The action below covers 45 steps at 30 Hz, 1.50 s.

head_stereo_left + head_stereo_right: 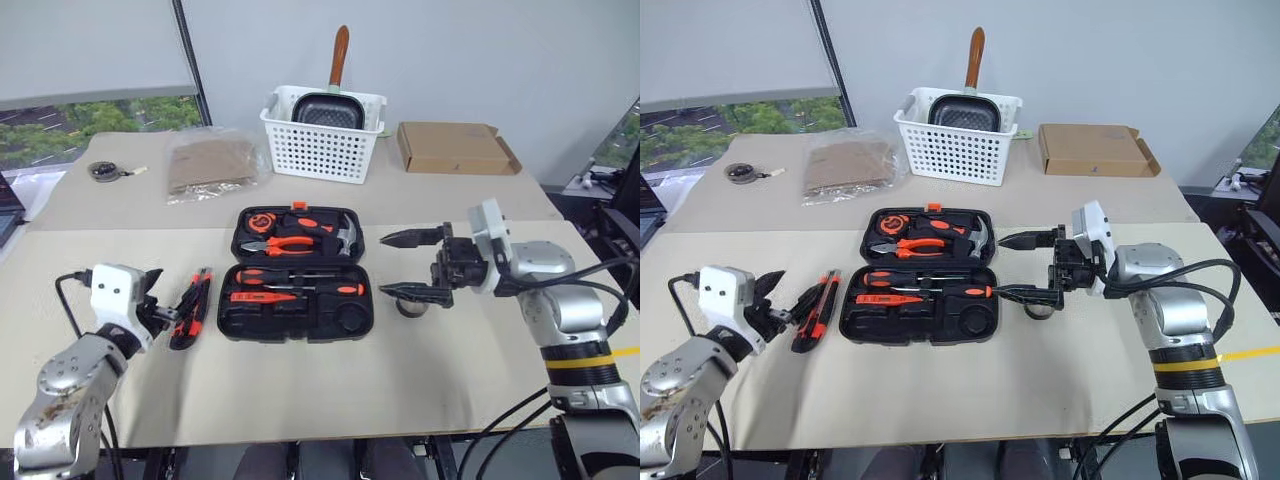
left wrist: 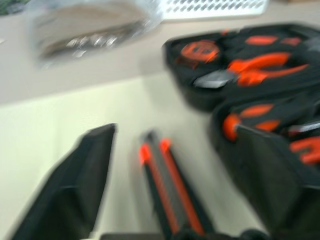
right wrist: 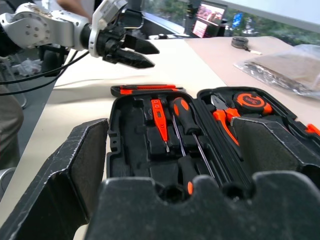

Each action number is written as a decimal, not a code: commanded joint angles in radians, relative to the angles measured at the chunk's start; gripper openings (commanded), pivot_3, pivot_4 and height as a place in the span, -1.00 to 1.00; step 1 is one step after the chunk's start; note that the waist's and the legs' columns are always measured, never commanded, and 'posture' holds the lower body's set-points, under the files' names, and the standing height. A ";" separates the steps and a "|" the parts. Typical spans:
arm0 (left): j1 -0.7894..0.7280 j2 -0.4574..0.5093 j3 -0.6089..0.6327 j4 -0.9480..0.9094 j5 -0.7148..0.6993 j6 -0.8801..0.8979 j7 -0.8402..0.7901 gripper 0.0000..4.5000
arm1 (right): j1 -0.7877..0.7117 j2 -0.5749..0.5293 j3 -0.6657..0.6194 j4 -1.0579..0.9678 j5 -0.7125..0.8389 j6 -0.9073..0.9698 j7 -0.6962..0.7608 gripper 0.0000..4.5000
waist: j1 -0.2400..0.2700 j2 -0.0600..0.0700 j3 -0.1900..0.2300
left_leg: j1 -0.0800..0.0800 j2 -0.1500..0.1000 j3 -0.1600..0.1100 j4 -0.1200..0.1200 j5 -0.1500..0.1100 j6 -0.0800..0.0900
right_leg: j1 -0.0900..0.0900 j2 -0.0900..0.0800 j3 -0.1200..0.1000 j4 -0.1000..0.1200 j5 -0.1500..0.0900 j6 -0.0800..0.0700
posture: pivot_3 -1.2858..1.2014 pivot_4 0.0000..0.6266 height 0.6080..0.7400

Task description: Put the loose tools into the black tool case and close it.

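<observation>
Jaws wide and empty, we are holding our left gripper [image 1: 150, 290] just left of the orange-black utility knife [image 1: 190, 309], lying lengthwise near-to-far beside the open black plastic tool case [image 1: 297, 272].

Utility knife [image 1: 191, 308] left of open tool case [image 1: 297, 273].

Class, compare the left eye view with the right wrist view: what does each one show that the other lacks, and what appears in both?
Left eye view alone: the white perforated plastic basket holding a black square pan, the flat brown cardboard box, and the right gripper seen from outside, open.

Right wrist view alone: glowing screens in the background.

Both: the open black plastic tool case, the orange-black utility knife beside it, and the open left gripper.
</observation>
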 commanded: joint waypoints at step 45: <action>-0.303 0.240 -0.223 0.327 -0.060 -0.447 -0.718 -0.20 | 0.010 -0.028 -0.036 -0.082 0.033 0.030 0.015 1.00 | 0.006 0.000 0.000 | -0.001 0.000 0.009 0.000 -0.003 0.003 | -0.003 -0.003 -0.001 -0.001 0.001 -0.003 | 0.03 -0.52 0.39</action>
